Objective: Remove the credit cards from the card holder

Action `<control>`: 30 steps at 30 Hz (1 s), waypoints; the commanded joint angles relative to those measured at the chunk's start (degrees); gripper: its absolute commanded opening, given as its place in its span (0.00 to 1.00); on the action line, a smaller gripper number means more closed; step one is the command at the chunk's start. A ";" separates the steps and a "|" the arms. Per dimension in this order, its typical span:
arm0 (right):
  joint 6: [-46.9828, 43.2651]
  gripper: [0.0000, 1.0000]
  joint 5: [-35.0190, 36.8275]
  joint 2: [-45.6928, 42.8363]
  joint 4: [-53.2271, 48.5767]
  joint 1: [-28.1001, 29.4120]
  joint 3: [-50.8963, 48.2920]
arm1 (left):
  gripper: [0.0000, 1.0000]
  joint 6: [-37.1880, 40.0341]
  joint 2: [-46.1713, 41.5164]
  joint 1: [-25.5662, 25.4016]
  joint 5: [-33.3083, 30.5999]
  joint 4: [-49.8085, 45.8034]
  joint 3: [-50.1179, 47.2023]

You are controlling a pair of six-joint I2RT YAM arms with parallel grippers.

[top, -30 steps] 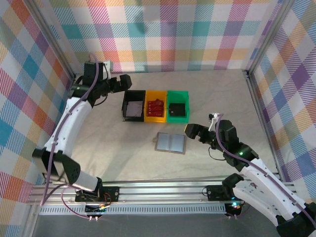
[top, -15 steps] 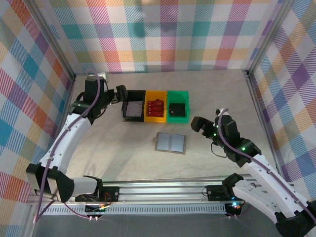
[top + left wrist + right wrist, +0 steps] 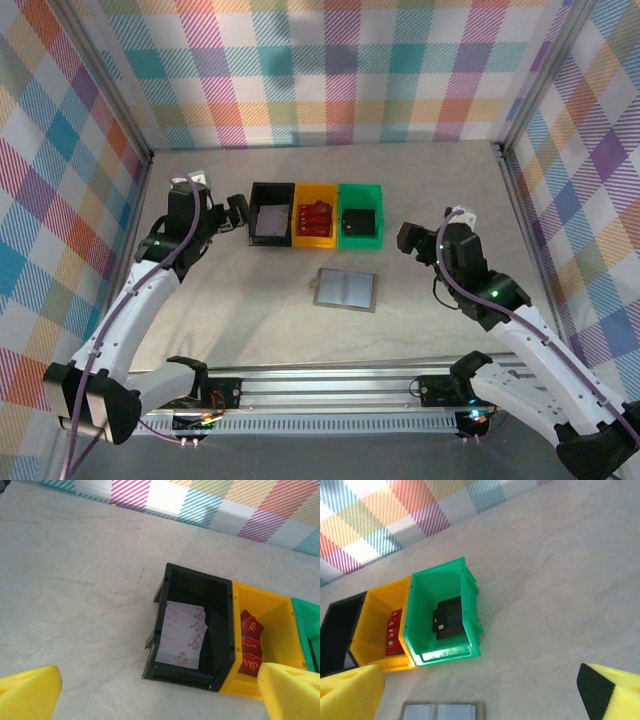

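Observation:
The card holder (image 3: 346, 290) lies open and flat on the table in front of the bins, its two blue-grey panels side by side; its top edge shows in the right wrist view (image 3: 442, 712). Whether credit cards sit in its pockets I cannot tell. My left gripper (image 3: 236, 213) hovers left of the black bin, open, with nothing between its yellow fingertips (image 3: 160, 692). My right gripper (image 3: 408, 238) hangs right of the green bin and behind the holder, open and empty (image 3: 480, 692).
Three bins stand in a row. The black bin (image 3: 227, 630) holds several pale cards (image 3: 182, 635). In the yellow bin (image 3: 270, 612) lie red VIP cards (image 3: 250, 642), and in the green bin (image 3: 472, 615) dark cards (image 3: 449, 617). Plaid walls enclose the table on three sides.
My left gripper has come forward and a little left from the black bin's back left corner. The right gripper has pulled away from the holder, up and to the right. Both stayed open; the holder has not moved.

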 commanded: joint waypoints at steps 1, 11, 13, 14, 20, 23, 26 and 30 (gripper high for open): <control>-12.10 0.99 2.89 2.15 6.49 -0.17 -1.13 | 1.00 -0.28 -0.79 -0.85 -1.43 1.15 -1.51; -36.11 0.99 -1.35 0.32 31.24 -5.15 -15.37 | 1.00 -0.61 -2.54 -1.98 -5.12 -1.92 -5.76; -32.99 0.99 -2.66 0.95 32.07 -8.16 -16.73 | 1.00 0.06 -2.44 -2.46 -6.83 -2.50 -6.48; -33.77 0.99 -3.66 1.60 32.44 -9.11 -17.11 | 1.00 0.24 -2.35 -2.63 -7.17 -2.70 -6.72; -32.55 0.99 -6.24 8.79 38.09 -15.25 -19.14 | 1.00 1.43 -1.96 -4.70 -9.63 -3.07 -8.06; -33.05 0.99 -7.93 13.22 45.82 -18.51 -21.91 | 1.00 3.02 -3.23 -5.89 -11.44 -1.45 -9.63; -36.74 0.99 -14.17 17.84 53.55 -20.58 -23.97 | 1.00 4.42 -5.66 -6.34 -12.67 2.00 -13.11; -39.31 0.99 -18.69 24.87 62.88 -23.33 -24.90 | 1.00 4.91 -7.61 -7.12 -14.52 3.75 -15.58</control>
